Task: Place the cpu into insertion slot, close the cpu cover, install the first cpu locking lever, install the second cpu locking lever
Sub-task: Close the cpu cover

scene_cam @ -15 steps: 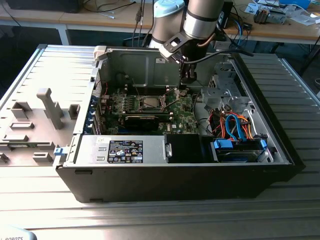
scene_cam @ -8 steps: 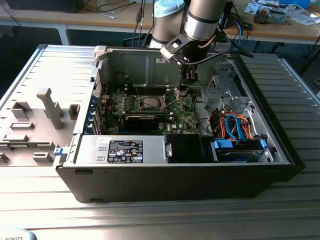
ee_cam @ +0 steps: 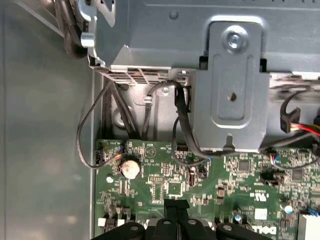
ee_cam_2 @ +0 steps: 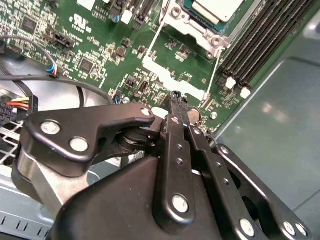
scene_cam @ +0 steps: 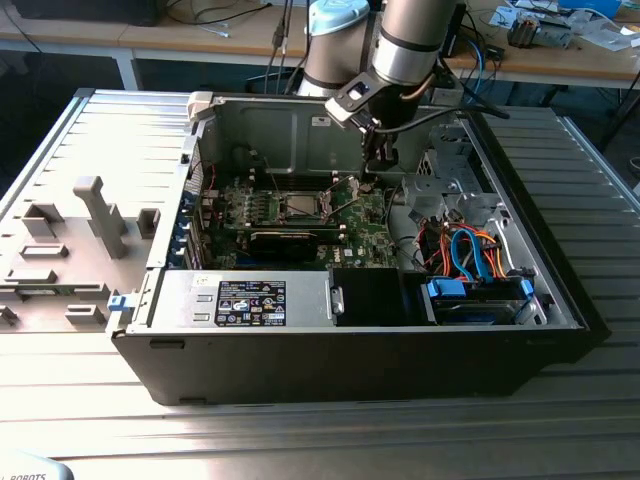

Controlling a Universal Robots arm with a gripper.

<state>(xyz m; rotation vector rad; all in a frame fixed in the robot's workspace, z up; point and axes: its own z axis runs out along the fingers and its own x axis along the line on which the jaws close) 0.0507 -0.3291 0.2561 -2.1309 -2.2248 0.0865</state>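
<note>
into the locking-lever stage now, gripper [ee_cam_2: 175,99] with fingers pressed together and empty just beside the free end of a thin locking lever [ee_cam_2: 214,70], cpu [ee_cam_2: 216,7] seated under a seemingly lowered cpu cover [ee_cam_2: 200,31], calling for a careful catch on that wire

Exterior view: high off the near side of the open computer case [scene_cam: 400,350], facing down toward the arm [scene_cam: 410,40] at the far wall. Both wrist views: close over the green board [ee_cam_2: 100,45] [ee_cam: 165,185], looking past the gripper [ee_cam_2: 176,102] [ee_cam: 176,206]. All three views share the board.
</note>
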